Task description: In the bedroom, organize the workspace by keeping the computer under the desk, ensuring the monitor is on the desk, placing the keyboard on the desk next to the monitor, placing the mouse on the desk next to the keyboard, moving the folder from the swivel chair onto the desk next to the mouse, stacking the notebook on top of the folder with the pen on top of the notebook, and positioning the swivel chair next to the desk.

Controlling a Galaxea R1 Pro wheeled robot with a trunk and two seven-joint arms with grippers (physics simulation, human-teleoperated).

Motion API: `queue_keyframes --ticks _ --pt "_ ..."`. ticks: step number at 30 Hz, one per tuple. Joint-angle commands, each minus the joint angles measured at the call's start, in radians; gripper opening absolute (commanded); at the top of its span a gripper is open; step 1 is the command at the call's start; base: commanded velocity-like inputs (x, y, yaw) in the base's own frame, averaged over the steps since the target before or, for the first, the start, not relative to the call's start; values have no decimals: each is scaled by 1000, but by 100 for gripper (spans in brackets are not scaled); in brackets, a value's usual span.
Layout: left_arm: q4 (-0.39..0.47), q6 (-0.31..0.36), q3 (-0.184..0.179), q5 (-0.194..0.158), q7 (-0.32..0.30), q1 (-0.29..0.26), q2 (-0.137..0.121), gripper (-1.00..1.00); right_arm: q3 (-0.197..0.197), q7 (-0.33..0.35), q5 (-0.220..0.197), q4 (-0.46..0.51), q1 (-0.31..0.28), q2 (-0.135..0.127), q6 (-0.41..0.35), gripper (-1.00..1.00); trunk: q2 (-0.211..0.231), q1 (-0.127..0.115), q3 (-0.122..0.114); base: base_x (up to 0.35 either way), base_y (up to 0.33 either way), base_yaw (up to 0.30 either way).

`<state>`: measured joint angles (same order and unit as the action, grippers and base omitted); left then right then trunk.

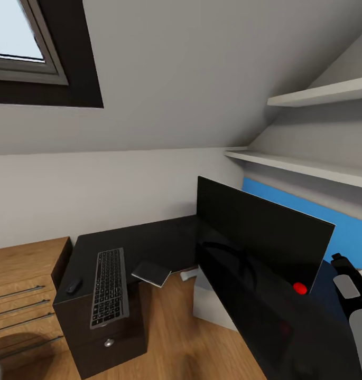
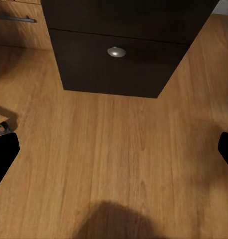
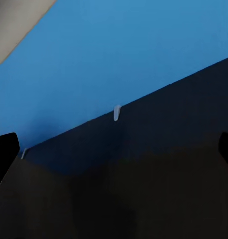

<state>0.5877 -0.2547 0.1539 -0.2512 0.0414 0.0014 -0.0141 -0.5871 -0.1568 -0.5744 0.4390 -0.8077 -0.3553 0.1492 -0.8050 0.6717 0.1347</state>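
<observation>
Both grippers spread wide and empty, left gripper (image 2: 114,149) facing the black drawer unit (image 2: 114,64); slim silver-grey keyboard (image 1: 109,287) and wide black monitor (image 1: 257,248) sit on the glossy black desk (image 1: 154,243), so fetching the folder looks next.

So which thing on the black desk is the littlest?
The mouse, a small dark oval at the desk's edge. It sits beside the long keyboard, and the grey notebook is bigger too.

Even, soft light is seen throughout, brightest at the skylight (image 1: 17,31). Glossy reflections are shown on the desk (image 1: 149,240) top. A soft dark shadow is cast across the wooden floor (image 2: 114,169). Renders are slightly blurred.
</observation>
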Motion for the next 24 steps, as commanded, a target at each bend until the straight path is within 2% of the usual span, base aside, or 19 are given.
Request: queue_keyframes --ticks 1,4,9,21,22,23,24 --pt "1 -1 -2 -7 3 0 0 100 2 0 -8 0 -1 0 4 100 -1 1 1 210 -93 0" --pt "1 -1 -2 -7 3 0 0 100 13 2 15 0 -1 0 5 100 -1 1 1 140 -67 0" --pt "1 -1 -2 -7 3 0 0 100 51 6 94 0 -1 1 6 100 -1 1 1 42 -20 0" --pt "1 -1 -2 -7 3 0 -1 100 64 9 130 0 -1 -1 7 100 -1 1 1 3 -1 0" --pt "1 -1 -2 -7 3 0 -1 100 65 9 153 -1 -1 -1 7 100 -1 1 1 0 0 0" --pt "1 -1 -2 -7 3 0 -1 100 65 10 198 -2 -1 -1 7 100 -1 1 1 0 0 0" --pt "1 -1 -2 -7 3 0 -1 100 64 10 217 -2 -1 -1 7 100 -1 1 1 0 0 0"
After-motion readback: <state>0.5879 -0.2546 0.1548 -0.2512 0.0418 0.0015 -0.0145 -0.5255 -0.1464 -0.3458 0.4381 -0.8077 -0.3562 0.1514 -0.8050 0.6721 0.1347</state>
